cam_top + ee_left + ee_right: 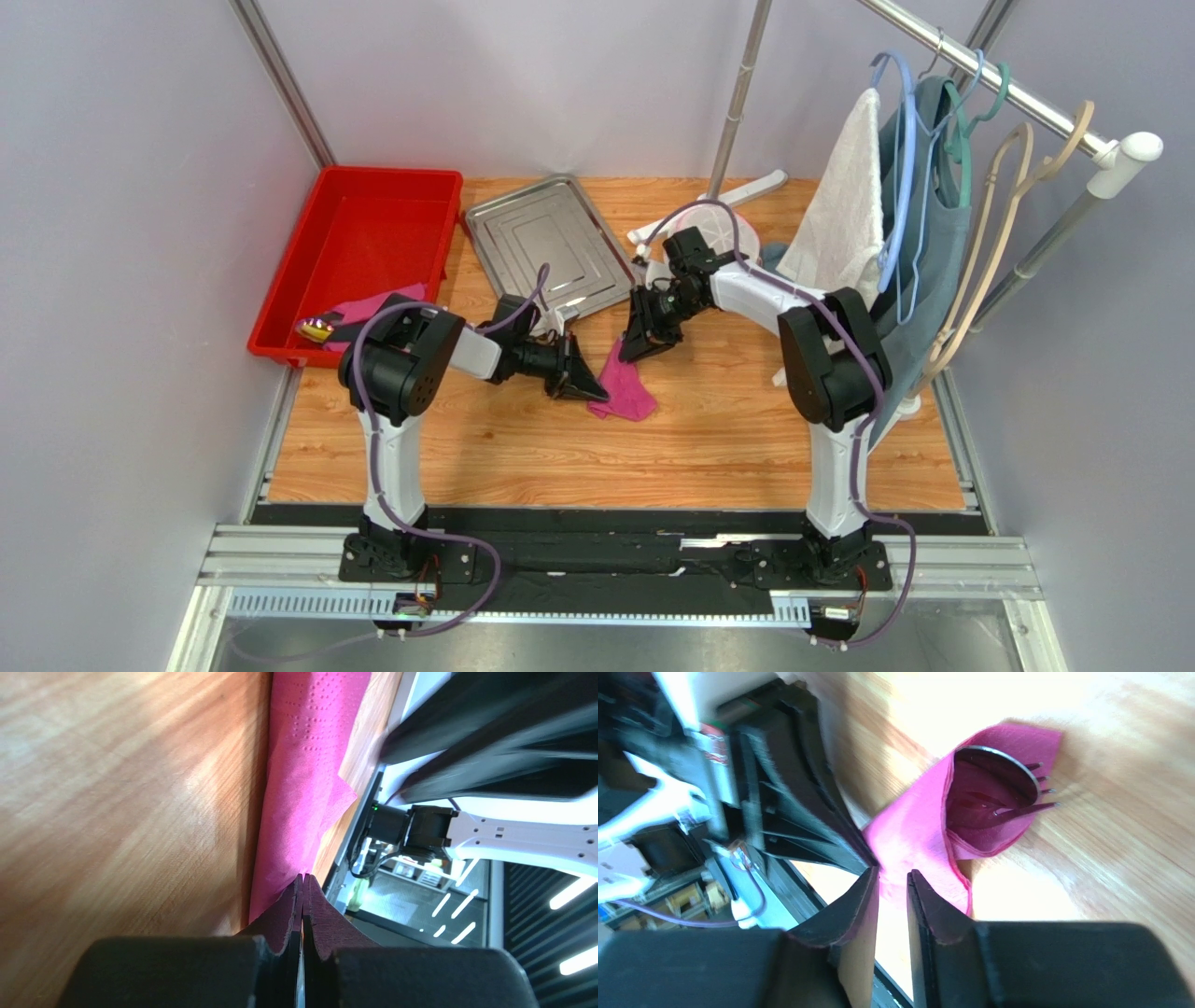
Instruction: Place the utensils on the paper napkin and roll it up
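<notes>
The paper napkin (627, 392) lies folded over near the bench (730, 434) centre. The utensils (1018, 805) sit wrapped inside it, with fork tines poking out of one end. At its 9 o'clock the left gripper (303, 879) is clenched, tips touching the napkin's edge. At its 12 o'clock the right gripper (893, 875) hangs slightly parted, grasping nothing.

Seen from above, the left arm (400, 367) reaches toward 3 o'clock. Its left gripper (581, 387) sits low with fingertips pressed together. The right arm (786, 301) folds toward 9 o'clock, and its right gripper (634, 347) points to 7 o'clock with jaws slightly parted.
</notes>
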### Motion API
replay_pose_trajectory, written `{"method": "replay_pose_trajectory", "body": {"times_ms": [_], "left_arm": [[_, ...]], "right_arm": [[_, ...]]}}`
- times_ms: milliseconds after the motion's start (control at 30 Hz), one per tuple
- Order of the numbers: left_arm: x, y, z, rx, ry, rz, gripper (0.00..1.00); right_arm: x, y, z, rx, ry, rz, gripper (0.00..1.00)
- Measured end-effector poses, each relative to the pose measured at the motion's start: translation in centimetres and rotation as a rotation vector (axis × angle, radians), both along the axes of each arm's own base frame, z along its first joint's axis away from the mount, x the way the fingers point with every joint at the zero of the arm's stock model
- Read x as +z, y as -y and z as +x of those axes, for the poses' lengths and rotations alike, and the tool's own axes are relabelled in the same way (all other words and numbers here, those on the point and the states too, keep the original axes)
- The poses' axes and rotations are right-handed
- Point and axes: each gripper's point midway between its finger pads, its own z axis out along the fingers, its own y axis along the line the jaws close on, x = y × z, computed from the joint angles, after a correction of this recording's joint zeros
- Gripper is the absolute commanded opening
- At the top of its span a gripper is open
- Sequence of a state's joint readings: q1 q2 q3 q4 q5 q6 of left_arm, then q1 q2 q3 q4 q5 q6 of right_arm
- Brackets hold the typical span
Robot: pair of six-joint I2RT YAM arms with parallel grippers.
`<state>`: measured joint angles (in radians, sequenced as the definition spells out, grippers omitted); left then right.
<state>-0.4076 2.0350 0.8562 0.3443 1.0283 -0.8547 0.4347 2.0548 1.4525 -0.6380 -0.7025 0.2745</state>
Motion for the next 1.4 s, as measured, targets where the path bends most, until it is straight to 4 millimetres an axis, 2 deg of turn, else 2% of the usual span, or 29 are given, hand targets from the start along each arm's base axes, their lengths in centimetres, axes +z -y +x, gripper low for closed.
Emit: {"method": "replay_pose_trajectory", "body": {"times_ms": [67, 133, 300, 467, 567, 767, 867, 900, 1000, 1133, 1233, 1400], "left_arm": [[0.0, 0.0, 0.0, 0.004, -0.01, -0.005, 0.0], [0.0, 0.0, 0.0, 0.007, -0.014, -0.008, 0.0], [0.0, 0.0, 0.0, 0.008, -0.013, -0.01, 0.0], [0.0, 0.0, 0.0, 0.007, -0.011, -0.013, 0.0], [0.0, 0.0, 0.0, 0.007, -0.012, -0.013, 0.0], [0.0, 0.0, 0.0, 0.007, -0.013, -0.015, 0.0], [0.0, 0.0, 0.0, 0.007, -0.014, -0.015, 0.0], [0.0, 0.0, 0.0, 0.008, -0.015, -0.015, 0.0], [0.0, 0.0, 0.0, 0.008, -0.016, -0.016, 0.0], [0.0, 0.0, 0.0, 0.007, -0.016, -0.017, 0.02], [0.1, 0.0, 0.0, 0.006, -0.012, -0.016, 0.19], [0.8, -0.1, 0.3, 0.009, 0.029, 0.006, 0.35]], "right_arm": [[1.0, 0.1, 0.6, -0.032, 0.027, 0.009, 0.4], [1.2, 0.3, 1.0, -0.067, 0.04, 0.003, 0.47], [-0.6, 1.0, 0.9, -0.134, 0.009, -0.046, 0.54], [-2.4, 1.3, 0.8, -0.179, -0.033, -0.073, 0.54], [-2.6, 1.0, 0.8, -0.196, -0.057, -0.059, 0.54], [-2.8, 0.2, 1.2, -0.212, -0.08, -0.021, 0.48], [-3.0, -0.1, 1.3, -0.22, -0.096, -0.006, 0.35], [-3.2, -0.1, 1.2, -0.222, -0.102, -0.003, 0.25], [-3.6, -0.2, 1.1, -0.229, -0.123, 0.005, 0.0], [-3.3, -0.5, 1.1, -0.226, -0.138, 0.032, 0.0], [-3.3, -0.5, 1.1, -0.224, -0.136, 0.035, 0.0], [-3.1, -0.6, 1.1, -0.2, -0.116, 0.048, 0.0]]}}
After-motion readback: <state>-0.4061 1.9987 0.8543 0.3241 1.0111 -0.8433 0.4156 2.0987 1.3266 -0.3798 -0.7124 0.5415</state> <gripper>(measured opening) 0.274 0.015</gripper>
